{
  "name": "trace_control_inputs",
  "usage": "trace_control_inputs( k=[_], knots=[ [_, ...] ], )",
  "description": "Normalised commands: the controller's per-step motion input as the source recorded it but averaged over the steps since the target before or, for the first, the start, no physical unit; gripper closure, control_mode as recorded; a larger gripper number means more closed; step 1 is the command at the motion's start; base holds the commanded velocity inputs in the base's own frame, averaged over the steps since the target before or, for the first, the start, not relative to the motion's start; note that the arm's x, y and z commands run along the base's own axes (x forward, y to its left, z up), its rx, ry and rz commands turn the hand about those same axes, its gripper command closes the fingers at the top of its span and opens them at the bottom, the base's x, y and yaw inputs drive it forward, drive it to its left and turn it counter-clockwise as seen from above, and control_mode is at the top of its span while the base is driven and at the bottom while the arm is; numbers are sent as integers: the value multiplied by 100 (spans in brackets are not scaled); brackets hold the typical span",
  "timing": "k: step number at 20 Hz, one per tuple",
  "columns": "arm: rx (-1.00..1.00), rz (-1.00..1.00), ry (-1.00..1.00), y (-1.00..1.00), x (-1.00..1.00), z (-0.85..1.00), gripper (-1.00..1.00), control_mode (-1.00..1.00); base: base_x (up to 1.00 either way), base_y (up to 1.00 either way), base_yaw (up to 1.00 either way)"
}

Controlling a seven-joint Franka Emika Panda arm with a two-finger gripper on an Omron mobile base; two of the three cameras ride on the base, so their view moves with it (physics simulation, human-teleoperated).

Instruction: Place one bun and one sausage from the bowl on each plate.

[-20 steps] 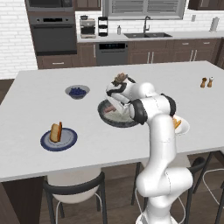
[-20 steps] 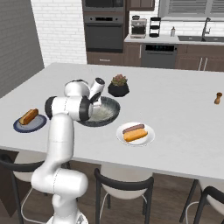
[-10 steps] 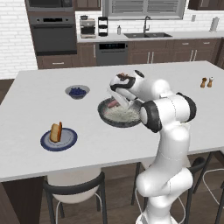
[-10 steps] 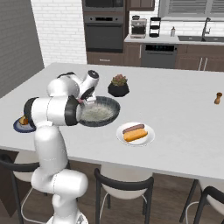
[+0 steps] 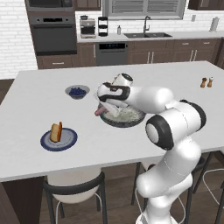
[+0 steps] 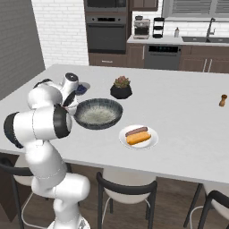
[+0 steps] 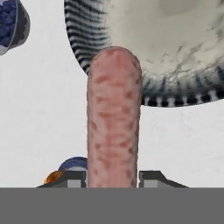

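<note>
STEP: carry sausage (image 7: 113,118) to blue plate (image 5: 59,140) | STATE: my end effector (image 7: 113,178) grasps sausage | ADVICE: stay level, clear bowl (image 7: 175,57) rim behind, release beside bun (image 5: 55,131).

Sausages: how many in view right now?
2. One sausage is held in the gripper beside the bowl; the other sausage lies on the white plate next to a bun.

My tabletop (image 5: 144,144) is pale grey and long. On it sits the bowl (image 5: 124,117) near the middle, the small bowl of blue berries (image 5: 77,91) beyond it to my left, and the dark blue plate (image 5: 59,139) with a bun nearer my left. The white plate (image 6: 138,137) with bun and sausage lies to my right, a potted plant (image 6: 121,87) behind the bowl, two shakers (image 5: 206,82) far right.
</note>
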Motion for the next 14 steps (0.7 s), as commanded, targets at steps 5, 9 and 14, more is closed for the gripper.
trace_control_inputs(
  k=[5,9,14],
  knots=[
    [-12,11,8,95,-36,3,100,-100,0,0,0],
    [-20,13,13,83,-1,-8,100,-100,0,0,0],
    [-13,16,11,66,0,-16,100,-100,0,0,0]
  ],
)
